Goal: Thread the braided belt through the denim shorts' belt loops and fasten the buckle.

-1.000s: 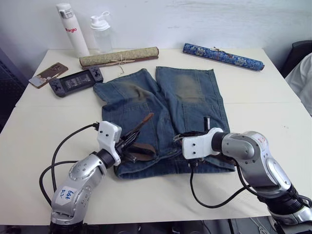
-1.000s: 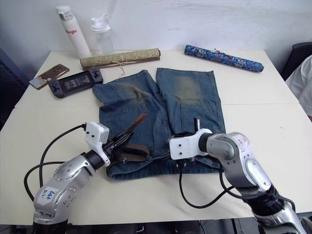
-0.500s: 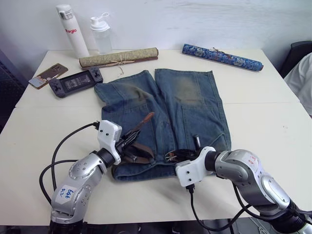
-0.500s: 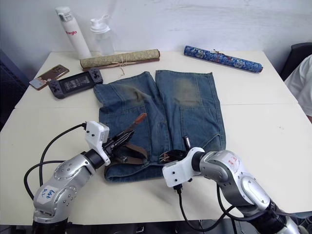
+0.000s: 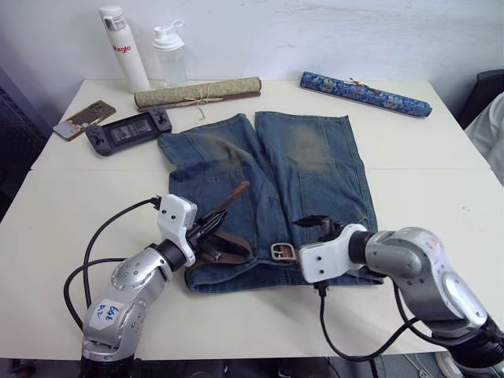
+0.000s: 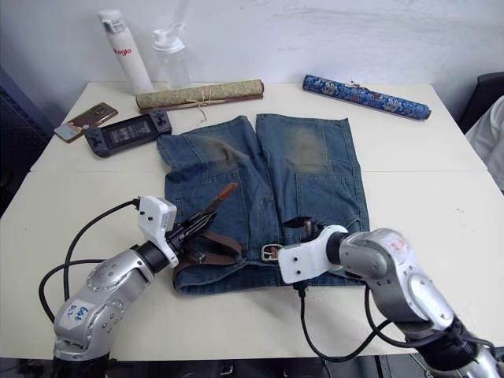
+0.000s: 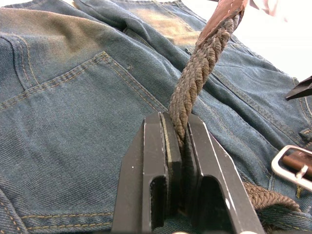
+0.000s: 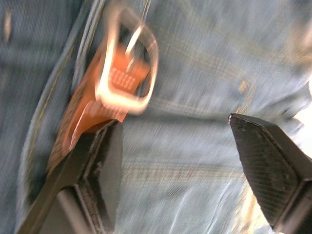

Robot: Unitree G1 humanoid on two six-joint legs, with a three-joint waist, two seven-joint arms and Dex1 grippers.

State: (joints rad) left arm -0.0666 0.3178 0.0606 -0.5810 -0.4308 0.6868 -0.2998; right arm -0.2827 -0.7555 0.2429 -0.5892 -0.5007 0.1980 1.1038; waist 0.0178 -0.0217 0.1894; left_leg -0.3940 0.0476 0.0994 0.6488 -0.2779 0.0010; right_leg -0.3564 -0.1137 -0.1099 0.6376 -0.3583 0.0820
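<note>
Two grippers work at the shorts' (image 5: 268, 185) waistband: the left gripper (image 7: 176, 146) still pinches the belt (image 7: 200, 68), its tip raised. The right gripper (image 8: 180, 161), jaws wide apart, has drawn back, leaving the buckle (image 5: 283, 252) flat on the waistband.

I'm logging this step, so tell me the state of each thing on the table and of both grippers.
Braided belt: clamped, tip raised.
Buckle: unfastened, lying on the waistband.
Denim shorts: spread flat.
Left gripper: jaws shut on the belt.
Right gripper: jaws open, holding nothing.
Olive scroll: rolled, tied.
</note>
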